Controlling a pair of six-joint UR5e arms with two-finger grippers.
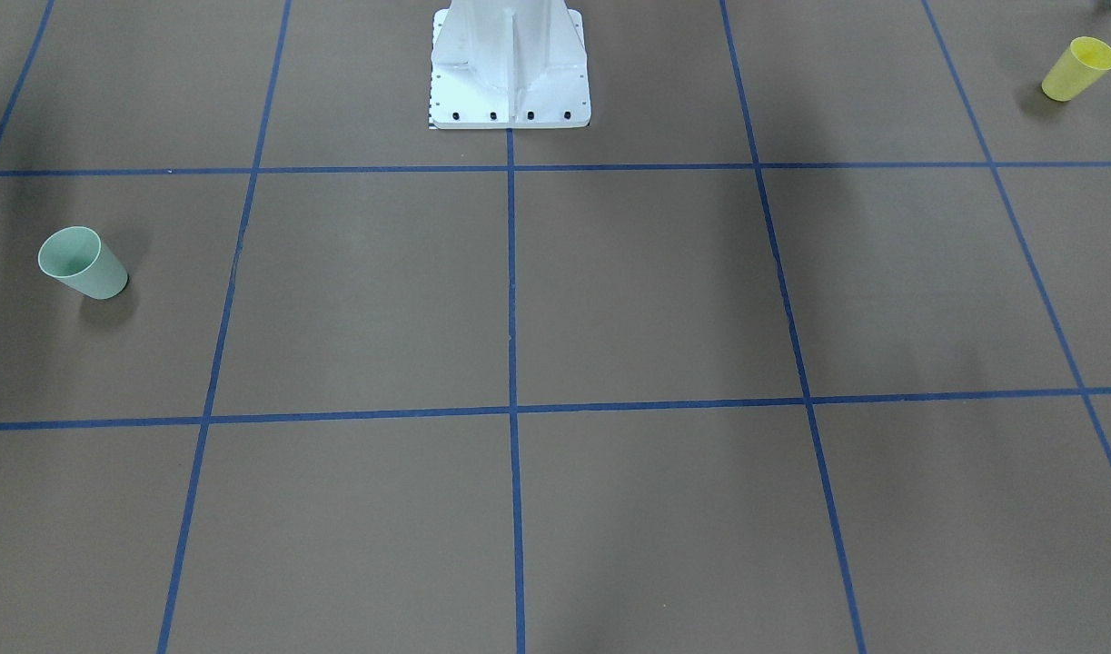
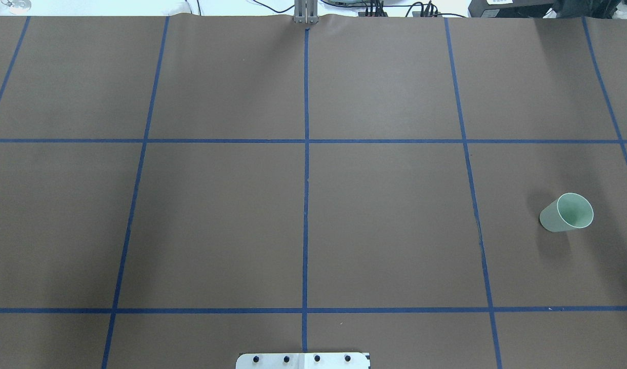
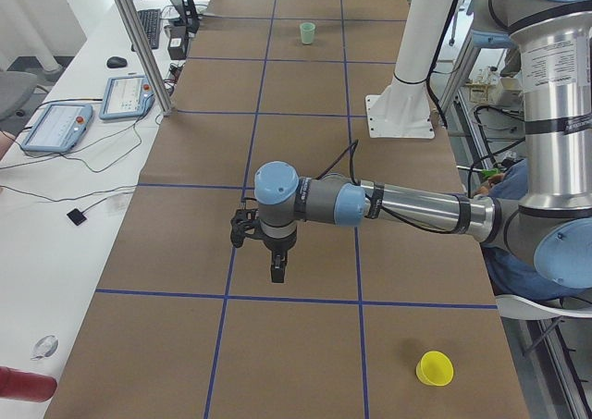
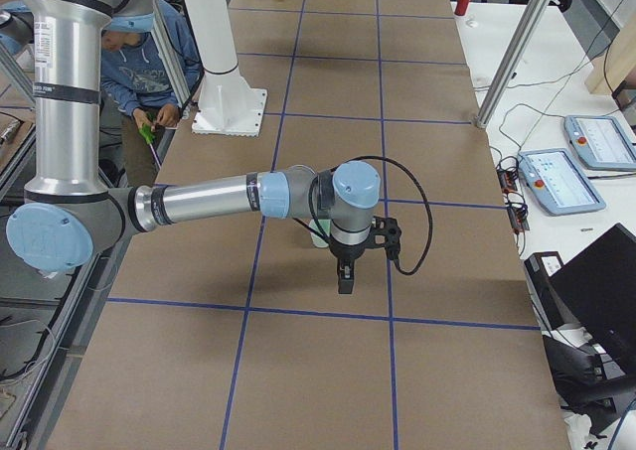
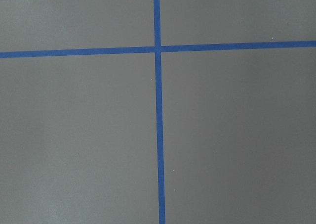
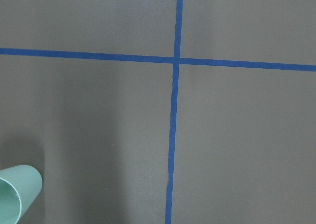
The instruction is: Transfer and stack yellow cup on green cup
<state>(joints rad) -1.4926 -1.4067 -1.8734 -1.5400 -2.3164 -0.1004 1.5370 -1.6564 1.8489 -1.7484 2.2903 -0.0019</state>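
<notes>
Front view: yellow cup (image 1: 1077,68) at 2 o'clock, green cup (image 1: 83,263) at 9 o'clock, opposite ends, so probably a handover. Cupless left gripper (image 3: 276,260) and right gripper (image 4: 345,271) hover; opening can't tell.

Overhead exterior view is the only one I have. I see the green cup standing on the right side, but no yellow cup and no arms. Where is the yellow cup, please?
Observer: The yellow cup stands upright, mouth up, at the end of the table on the robot's left, toward the robot's side.
Operator: Is the left gripper near it?
Observer: No. The left gripper hangs fingers down above the table, well apart from that cup, with no cup in it.
Operator: And the right one?
Observer: The right gripper hangs above the table some way from the green cup, which shows only in the lower left corner of the right wrist view.
</notes>
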